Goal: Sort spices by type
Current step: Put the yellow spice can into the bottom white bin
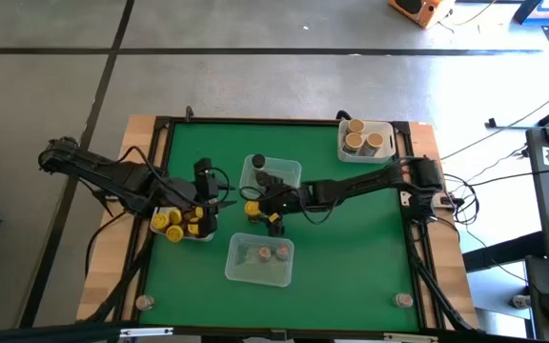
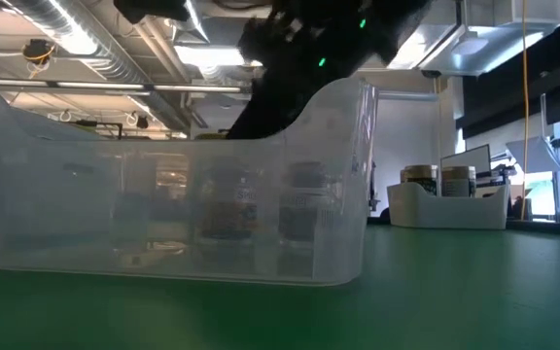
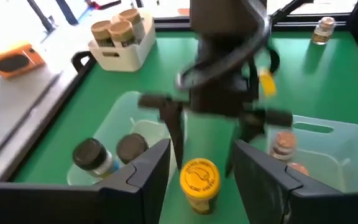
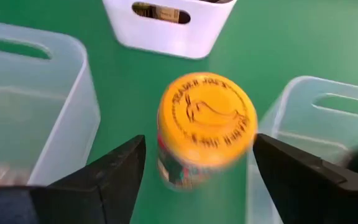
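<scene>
A yellow-lidded spice jar (image 4: pixel 207 127) stands on the green mat between two clear tubs. The fingers of my open right gripper (image 1: pixel 258 205) stand on either side of it, with a gap showing on one side. My left gripper (image 1: pixel 219 202) faces it from the table's left, open, with nothing between its fingers, above the white tray (image 1: pixel 181 227) of yellow-lidded jars. The far clear tub (image 1: pixel 271 174) holds black-lidded jars (image 3: pixel 91 154). The near clear tub (image 1: pixel 260 260) holds pinkish-lidded jars (image 3: pixel 283 142). A white tray (image 1: pixel 365 140) at the back right holds tan-lidded jars.
A single jar stands at each near corner of the table (image 1: pixel 143 303) (image 1: pixel 404 300). The near clear tub (image 2: pixel 173 194) fills the low view. Bare green mat lies to the right of the tubs and along the near edge.
</scene>
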Controlling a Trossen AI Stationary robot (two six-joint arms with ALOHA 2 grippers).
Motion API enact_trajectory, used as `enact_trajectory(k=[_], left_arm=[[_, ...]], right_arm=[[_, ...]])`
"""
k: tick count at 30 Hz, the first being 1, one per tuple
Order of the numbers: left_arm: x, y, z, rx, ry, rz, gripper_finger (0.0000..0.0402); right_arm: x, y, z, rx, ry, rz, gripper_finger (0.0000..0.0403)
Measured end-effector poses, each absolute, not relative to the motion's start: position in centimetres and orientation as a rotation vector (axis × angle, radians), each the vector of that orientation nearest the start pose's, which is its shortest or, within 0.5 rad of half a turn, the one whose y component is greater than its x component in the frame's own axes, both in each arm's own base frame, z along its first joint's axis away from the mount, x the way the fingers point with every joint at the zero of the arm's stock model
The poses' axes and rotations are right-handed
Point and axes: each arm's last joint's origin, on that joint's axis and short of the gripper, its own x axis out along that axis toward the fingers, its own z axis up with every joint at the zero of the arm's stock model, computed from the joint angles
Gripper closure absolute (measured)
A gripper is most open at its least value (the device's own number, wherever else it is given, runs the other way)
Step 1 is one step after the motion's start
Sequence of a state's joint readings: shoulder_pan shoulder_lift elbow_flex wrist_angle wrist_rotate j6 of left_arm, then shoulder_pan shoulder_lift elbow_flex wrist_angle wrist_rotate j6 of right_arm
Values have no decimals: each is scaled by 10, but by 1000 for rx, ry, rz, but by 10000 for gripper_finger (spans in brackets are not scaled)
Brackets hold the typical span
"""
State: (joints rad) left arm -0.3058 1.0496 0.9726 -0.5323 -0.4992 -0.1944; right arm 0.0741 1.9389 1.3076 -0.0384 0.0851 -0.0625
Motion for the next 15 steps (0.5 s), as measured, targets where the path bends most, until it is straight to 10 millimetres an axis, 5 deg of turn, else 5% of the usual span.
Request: enact_trajectory(k=[9, 15], left_arm=[[222, -54, 309, 23, 590, 187, 233], [245, -63, 294, 62, 612, 134, 233]], right_arm=[[364, 44, 255, -146, 843, 6, 105], [331, 53, 251, -164, 879, -53, 105]])
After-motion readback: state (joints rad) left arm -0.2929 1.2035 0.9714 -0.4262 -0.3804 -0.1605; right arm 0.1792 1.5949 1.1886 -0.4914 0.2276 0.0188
